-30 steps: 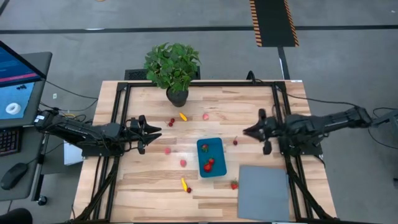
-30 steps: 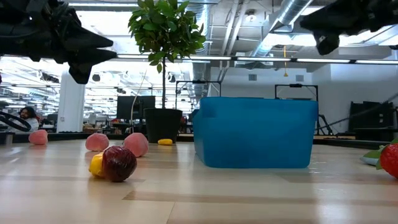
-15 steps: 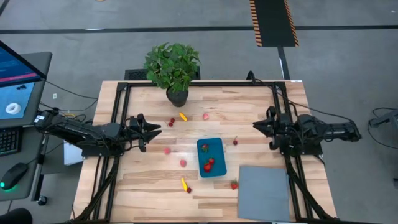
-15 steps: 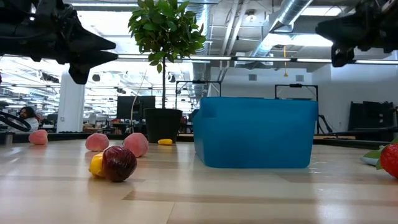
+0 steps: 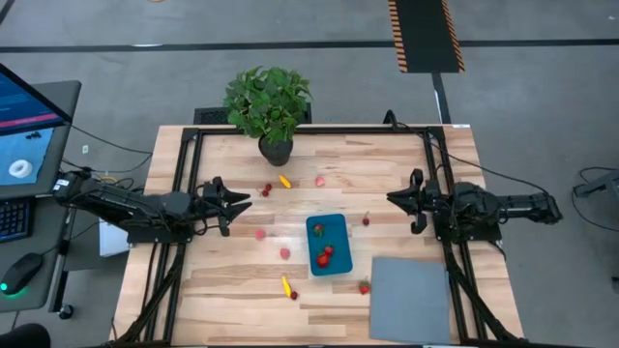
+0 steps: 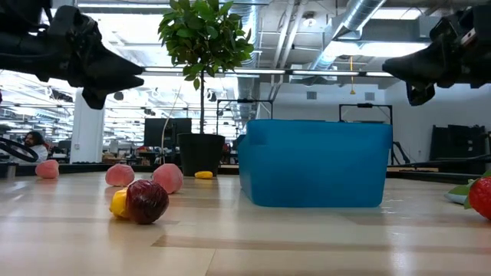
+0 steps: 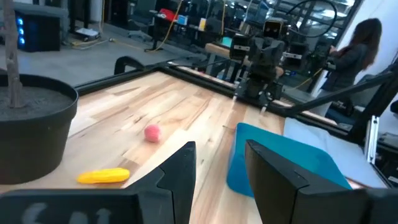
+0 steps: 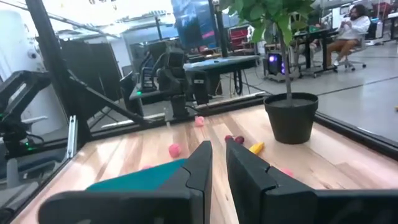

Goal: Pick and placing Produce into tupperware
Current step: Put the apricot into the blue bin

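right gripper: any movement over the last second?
Yes. In the high view the right gripper has pulled back toward the table's right edge, away from the teal-blue rectangular plastic tub, and sits nearer the black frame rail than before.

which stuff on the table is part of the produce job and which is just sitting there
Part of the job:
- small teal-blue plastic tub
- tiny red, pink and yellow produce pieces, e.g. a yellow one

Just lying about:
- leafy green potted plant
- flat grey rectangular mat

Teal-blue tupperware (image 5: 327,244), red, pink and yellow produce (image 5: 285,253), grey mat (image 5: 410,300), pale striped wooden table (image 5: 387,164).
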You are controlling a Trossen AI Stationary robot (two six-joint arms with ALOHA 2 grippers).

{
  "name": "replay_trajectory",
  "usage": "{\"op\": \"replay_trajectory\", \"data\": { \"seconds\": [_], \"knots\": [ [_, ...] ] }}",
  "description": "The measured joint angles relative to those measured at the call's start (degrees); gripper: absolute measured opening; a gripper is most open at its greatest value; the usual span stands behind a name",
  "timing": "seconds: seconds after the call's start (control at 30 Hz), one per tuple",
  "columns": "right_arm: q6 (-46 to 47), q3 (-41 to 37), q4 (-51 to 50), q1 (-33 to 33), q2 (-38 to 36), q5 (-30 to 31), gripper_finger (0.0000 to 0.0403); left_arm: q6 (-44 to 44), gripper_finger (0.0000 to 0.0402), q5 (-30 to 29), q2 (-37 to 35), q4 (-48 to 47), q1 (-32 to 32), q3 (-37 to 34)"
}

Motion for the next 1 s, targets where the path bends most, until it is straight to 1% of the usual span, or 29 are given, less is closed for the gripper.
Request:
{"op": "replay_trajectory", "data": {
  "seconds": [0.13, 0.23, 0.3, 0.47, 0.63, 0.77, 0.87, 0.93, 1.0],
  "knots": [
    [0.1, 0.0, -0.4, -0.1, 0.0, 0.0, 0.0069, -0.2, 0.0128, 0.1, 0.0, -1.3, 0.5, 0.0],
    [0.1, 0.0, -0.4, -0.1, 0.2, 0.0, 0.0069, -4.5, 0.0128, 5.1, 0.0, -4.2, 1.5, 0.0],
    [0.6, 0.0, -0.4, -0.1, 0.2, 0.0, 0.0069, -8.5, 0.0128, 7.3, 0.0, -6.4, 1.8, 0.0],
    [1.6, 0.0, -0.5, -0.1, 0.2, 0.0, 0.0069, -13.7, 0.0128, 8.6, 0.0, -12.6, 1.9, 0.0],
    [2.7, 0.0, -0.5, -0.1, 0.2, 0.0, 0.0069, -14.0, 0.0129, 10.0, 0.0, -15.0, 1.9, 0.0],
    [2.8, 0.0, -0.5, -0.1, 0.2, 0.0, 0.0069, -13.4, 0.0141, 11.7, 0.1, -16.1, 1.8, 0.0],
    [2.8, 0.0, -0.5, -0.1, 0.2, 0.0, 0.0069, -14.6, 0.0153, 13.3, 1.4, -16.9, 1.7, 0.0],
    [2.8, 0.0, -0.6, -0.1, 0.2, 0.0, 0.0069, -15.3, 0.0163, 15.3, 2.9, -17.7, 1.7, 0.0],
    [2.8, 0.0, -0.6, -0.1, 0.2, 0.0, 0.0069, -16.4, 0.0174, 16.0, 4.8, -17.8, 1.7, 0.0]
  ]
}}
